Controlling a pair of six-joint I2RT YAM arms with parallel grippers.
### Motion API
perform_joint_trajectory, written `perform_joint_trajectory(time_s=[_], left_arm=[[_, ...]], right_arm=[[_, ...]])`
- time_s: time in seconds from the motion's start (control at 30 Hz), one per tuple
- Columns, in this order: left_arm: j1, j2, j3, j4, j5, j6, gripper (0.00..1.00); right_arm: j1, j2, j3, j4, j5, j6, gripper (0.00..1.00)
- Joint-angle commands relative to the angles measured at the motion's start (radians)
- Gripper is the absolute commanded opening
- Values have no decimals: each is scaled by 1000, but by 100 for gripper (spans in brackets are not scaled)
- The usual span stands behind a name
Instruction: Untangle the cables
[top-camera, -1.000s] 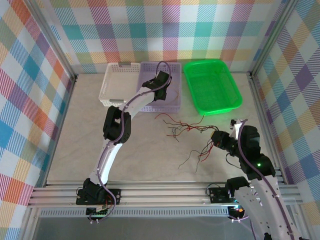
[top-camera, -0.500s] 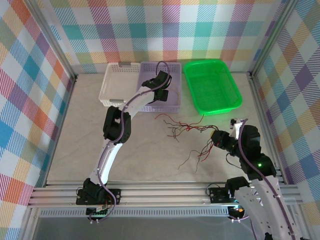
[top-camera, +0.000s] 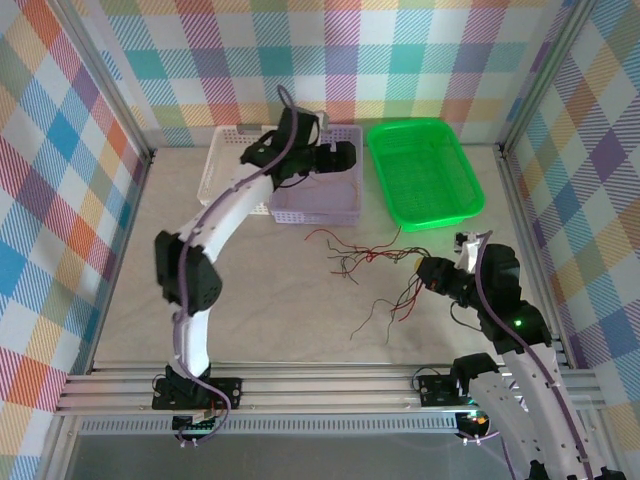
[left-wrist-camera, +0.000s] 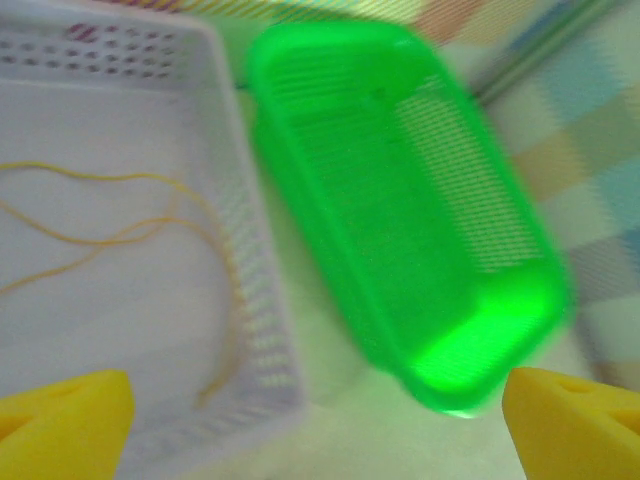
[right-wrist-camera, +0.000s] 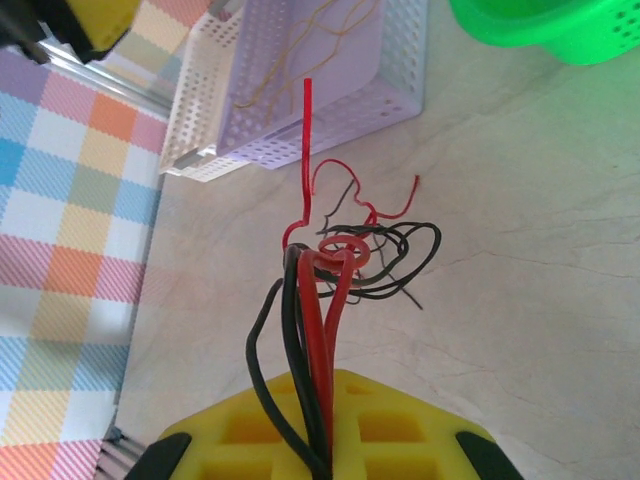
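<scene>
Pale tabletop (top-camera: 260, 290): right gripper (top-camera: 430, 274) pinches red and black cables (top-camera: 372, 256); left gripper (top-camera: 338, 158) gapes above the lavender basket (top-camera: 312, 214).

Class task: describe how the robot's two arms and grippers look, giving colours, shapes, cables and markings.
The left arm and right arm both have white links, black joint housings and a purple cable alongside. The right arm carries a small green light. The left gripper and right gripper have yellow fingers, the right one's with square recesses.

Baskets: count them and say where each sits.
3, in a row along the far edge: the white basket leftmost, the purple basket in the middle, the green basket rightmost. None seems hidden.
</scene>
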Motion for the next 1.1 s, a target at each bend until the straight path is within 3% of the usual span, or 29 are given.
perform_joint_trajectory(time_s=[0.0,0.27,0.47,0.67,1.07], left_arm=[[-15,-141,-211,182,199,-137,94],[-146,-383,-687,407,215,-179,94],[-237,-407,-814,484,223,-160,93],[-257,-423,-895,564,243,-189,85],[-261,-428,-896,543,222,-188,32]], right_arm=[[9,2,33,90,-90,-14,0],[9,37,41,144,-158,-2,0],[9,31,35,161,-193,26,0],[9,11,33,153,-203,39,0],[10,-11,28,121,-203,41,0]])
